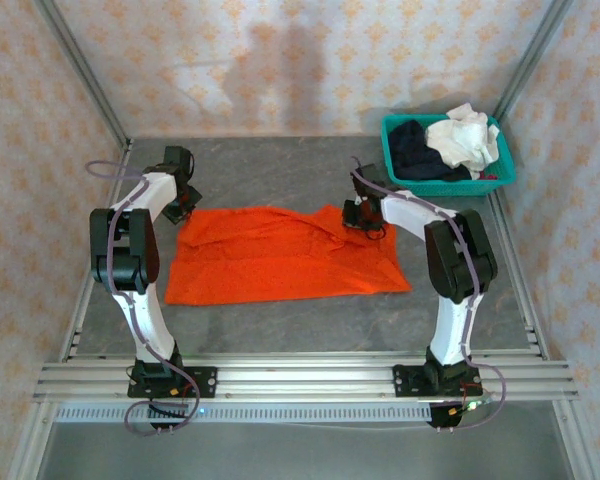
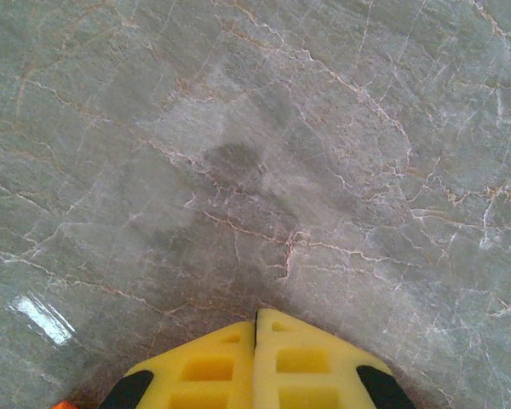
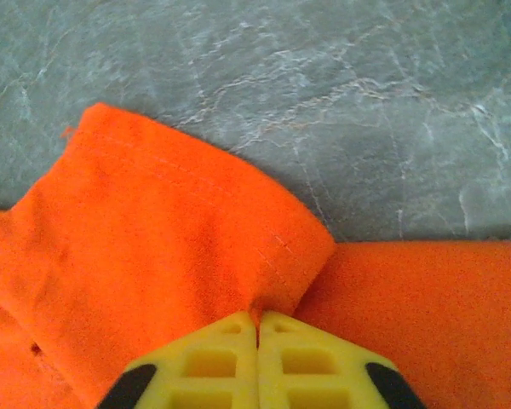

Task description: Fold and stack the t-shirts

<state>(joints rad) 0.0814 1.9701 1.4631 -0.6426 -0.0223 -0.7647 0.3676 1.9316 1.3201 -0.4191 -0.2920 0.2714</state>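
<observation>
— Desk: Where's the cloth?
— Op: I see the orange t-shirt (image 1: 280, 262) spread at the middle of the table (image 1: 280, 330). The teal basket (image 1: 500, 180) at 1 o'clock holds a navy t-shirt (image 1: 415, 150) and a white t-shirt (image 1: 465, 140).
— Desk: Pincers?
— Op: The right gripper (image 3: 257, 317) is clenched on a sleeve fold at the shirt's 1 o'clock. The left gripper (image 2: 255, 315) is clenched at its 10 o'clock corner, possibly pinching cloth; I can't tell.

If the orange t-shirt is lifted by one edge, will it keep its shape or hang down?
Probably hang down: the orange t-shirt lies flat with wrinkles, and its sleeve folds over softly. It looks thin, so likely light for its size. Pushed, it would probably bunch up rather than slide whole.
</observation>
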